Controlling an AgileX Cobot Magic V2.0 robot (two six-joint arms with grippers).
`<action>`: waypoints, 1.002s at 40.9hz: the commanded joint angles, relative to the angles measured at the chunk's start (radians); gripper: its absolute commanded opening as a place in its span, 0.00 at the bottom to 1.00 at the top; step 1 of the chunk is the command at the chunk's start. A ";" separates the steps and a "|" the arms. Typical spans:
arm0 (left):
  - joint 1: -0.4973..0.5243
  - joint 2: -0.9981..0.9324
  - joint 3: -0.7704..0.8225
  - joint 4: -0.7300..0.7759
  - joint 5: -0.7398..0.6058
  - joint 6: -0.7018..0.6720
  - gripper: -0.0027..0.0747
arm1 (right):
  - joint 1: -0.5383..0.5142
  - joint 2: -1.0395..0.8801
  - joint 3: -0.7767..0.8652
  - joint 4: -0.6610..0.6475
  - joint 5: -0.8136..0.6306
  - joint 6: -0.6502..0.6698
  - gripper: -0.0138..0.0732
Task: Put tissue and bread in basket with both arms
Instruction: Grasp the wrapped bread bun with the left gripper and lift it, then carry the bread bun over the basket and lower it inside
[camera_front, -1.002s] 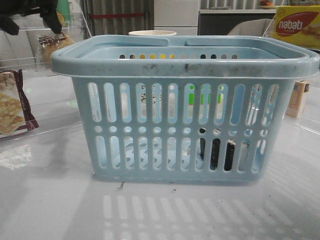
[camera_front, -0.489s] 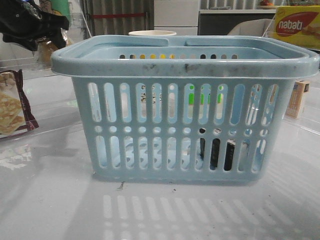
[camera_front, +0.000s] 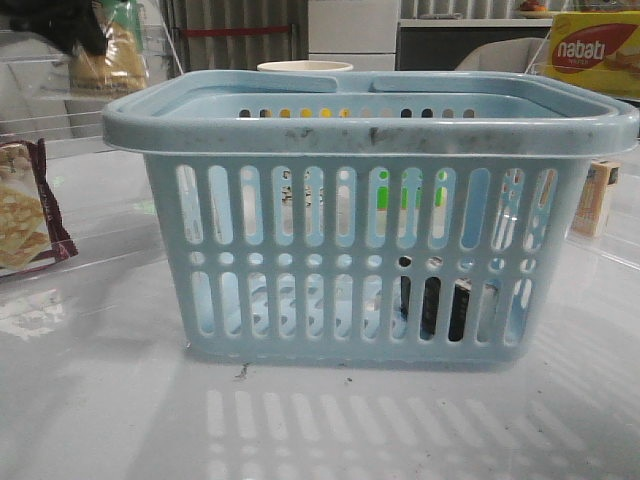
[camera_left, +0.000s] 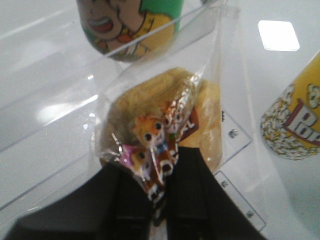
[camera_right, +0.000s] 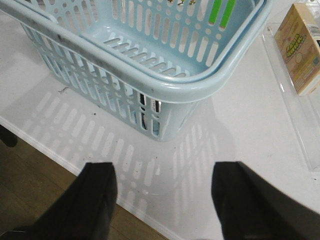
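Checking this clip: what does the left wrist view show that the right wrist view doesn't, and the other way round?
Only the left wrist view shows the left gripper shut on the bread, with a cartoon cup and a popcorn cup nearby. Only the right wrist view shows the basket, a tan carton and the open right gripper. Both show the white table.

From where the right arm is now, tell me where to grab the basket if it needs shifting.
Grip the thick rim of the pale blue basket at the near corner, coming down from above. The rim juts out past the slotted wall, a firm lip to pinch, and the right end effector is open, hovering just off that corner.
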 joint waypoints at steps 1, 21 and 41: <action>-0.020 -0.125 -0.042 -0.024 -0.040 0.000 0.15 | -0.002 0.003 -0.025 -0.015 -0.071 -0.004 0.75; -0.347 -0.275 -0.034 -0.035 0.263 0.388 0.15 | -0.002 0.003 -0.025 -0.015 -0.071 -0.004 0.75; -0.511 -0.136 0.033 -0.039 0.292 0.400 0.28 | -0.002 0.003 -0.025 -0.015 -0.071 -0.004 0.75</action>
